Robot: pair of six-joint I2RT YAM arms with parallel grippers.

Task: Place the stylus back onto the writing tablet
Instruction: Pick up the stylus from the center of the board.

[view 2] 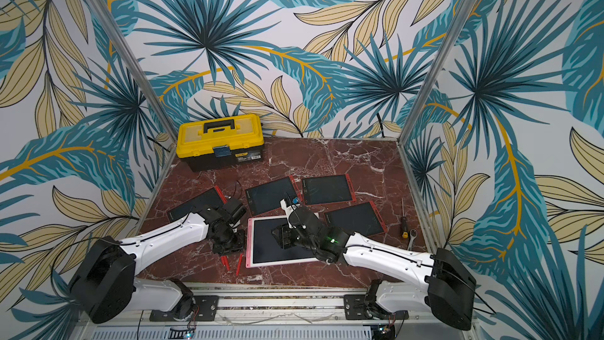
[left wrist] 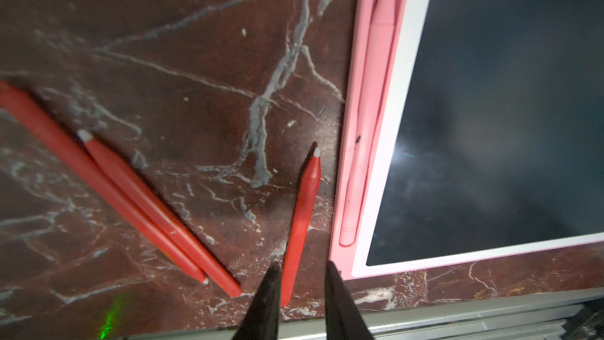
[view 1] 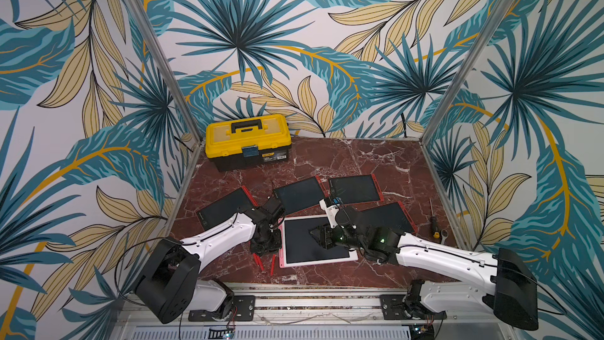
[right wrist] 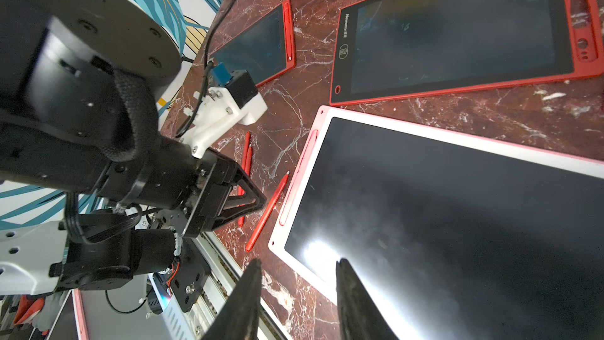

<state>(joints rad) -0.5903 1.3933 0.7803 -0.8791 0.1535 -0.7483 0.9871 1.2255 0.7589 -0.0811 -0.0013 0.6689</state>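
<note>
The table [view 1: 359, 161] is polished red-brown marble with white veins. It is enclosed by walls [view 1: 248, 44] papered in teal and tan leaves.

- Back left: a boxy yellow plastic toolbox [view 1: 247, 140] with a black handle.
- Two red styluses [left wrist: 130, 197] lie side by side, touching.
- The left gripper [left wrist: 302, 266] is narrowed but not closed and straddles the blunt end of a third stylus [left wrist: 302, 220]. This is a slim red rod with a white tip, lying flat on the table just beside the tablet's [left wrist: 385, 174] pink edge.
- The tablet is rectangular, with a white bezel and a glossy dark screen. A pink pen [left wrist: 369, 119] sits in its side slot.
- The right gripper [right wrist: 299, 260] is over the screen, jaws apart and empty.
- Four red-framed tablets [view 1: 354, 188] lie behind.
- Far right: a screwdriver [view 1: 432, 217] and a wrench [view 1: 443, 234].
</note>
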